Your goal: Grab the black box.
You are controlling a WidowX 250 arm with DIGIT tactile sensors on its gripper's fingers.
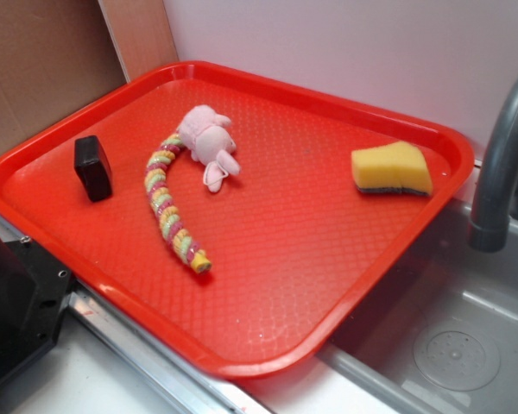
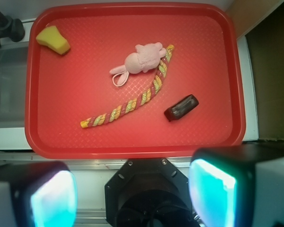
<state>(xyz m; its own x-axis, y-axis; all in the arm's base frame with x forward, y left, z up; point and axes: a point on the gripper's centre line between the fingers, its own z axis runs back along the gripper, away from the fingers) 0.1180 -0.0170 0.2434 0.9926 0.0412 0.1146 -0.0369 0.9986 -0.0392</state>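
Observation:
The black box (image 1: 93,167) stands on its side near the left edge of the red tray (image 1: 311,250), alone on its patch of tray. The wrist view looks down from high up and shows the black box (image 2: 181,107) lying aslant at the right of the tray (image 2: 75,94). My gripper (image 2: 132,194) hangs well above and short of the tray's near edge, far from the box. Its two lit pads (image 2: 52,198) are spread wide with nothing between them, so it is open. The exterior view does not show the gripper.
A striped rope toy (image 1: 168,207) and a pink plush (image 1: 207,142) lie just right of the box. A yellow sponge (image 1: 393,168) sits at the tray's far right. A grey faucet (image 1: 501,164) and sink (image 1: 449,345) lie to the right; the robot base (image 1: 17,302) is lower left.

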